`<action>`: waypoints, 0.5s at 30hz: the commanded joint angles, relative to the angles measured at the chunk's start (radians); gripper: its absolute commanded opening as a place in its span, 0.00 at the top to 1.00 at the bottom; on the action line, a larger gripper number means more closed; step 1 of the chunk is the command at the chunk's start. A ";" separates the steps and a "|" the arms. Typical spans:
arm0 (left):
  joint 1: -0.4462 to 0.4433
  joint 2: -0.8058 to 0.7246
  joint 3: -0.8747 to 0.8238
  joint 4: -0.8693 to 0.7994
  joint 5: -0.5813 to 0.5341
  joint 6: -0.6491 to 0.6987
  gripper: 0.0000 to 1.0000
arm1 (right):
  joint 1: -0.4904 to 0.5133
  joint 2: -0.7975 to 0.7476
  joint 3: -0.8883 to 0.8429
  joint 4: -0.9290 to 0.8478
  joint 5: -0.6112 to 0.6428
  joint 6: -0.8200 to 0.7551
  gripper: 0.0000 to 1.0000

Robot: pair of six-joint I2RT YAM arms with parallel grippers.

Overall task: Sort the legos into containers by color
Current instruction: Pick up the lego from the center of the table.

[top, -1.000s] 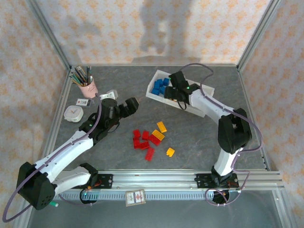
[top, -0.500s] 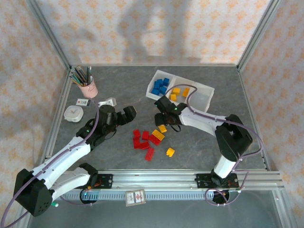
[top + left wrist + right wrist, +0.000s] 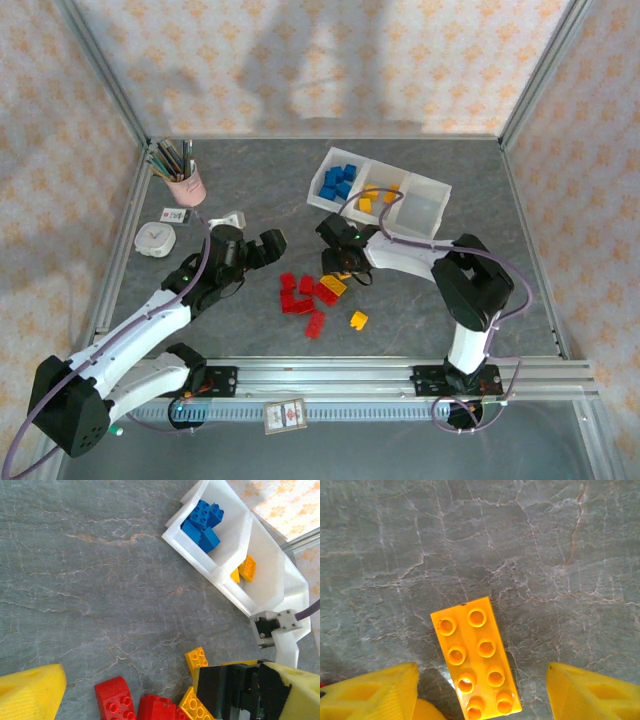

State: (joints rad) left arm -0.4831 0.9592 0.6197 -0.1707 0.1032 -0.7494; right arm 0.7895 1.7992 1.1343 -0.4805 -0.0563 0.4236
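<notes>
We see the yellow brick [image 3: 476,657] lying flat on the tabletop [image 3: 545,555], studs up, between the spread fingers of the right gripper [image 3: 480,692], which grasps nothing. The brick looks light, stiff and smooth, so we would pinch its two long sides near the middle. The left gripper [image 3: 270,243] is released too, beside the red bricks [image 3: 300,295].

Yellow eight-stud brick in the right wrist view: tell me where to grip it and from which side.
Pinch its two long side walls, coming straight down. The brick lies flat, studs up, and the open right end effector has a finger off each long side. Its slight tilt probably calls for a small wrist twist first.
</notes>
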 commanded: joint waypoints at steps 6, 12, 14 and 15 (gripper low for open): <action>0.007 0.015 -0.022 0.043 -0.051 -0.004 0.01 | -0.001 0.056 0.039 -0.017 0.077 0.068 0.42; 0.008 0.034 -0.004 0.030 -0.052 -0.001 0.01 | -0.013 0.078 0.041 -0.005 0.068 0.113 0.51; 0.009 0.033 -0.005 0.033 -0.050 -0.001 0.01 | -0.025 0.074 0.026 -0.003 0.059 0.128 0.54; 0.008 0.033 -0.006 0.037 -0.045 -0.001 0.01 | -0.028 0.071 0.025 -0.012 0.074 0.127 0.56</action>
State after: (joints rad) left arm -0.4831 0.9909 0.6117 -0.1490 0.0708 -0.7509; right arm 0.7776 1.8618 1.1614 -0.4786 -0.0174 0.5159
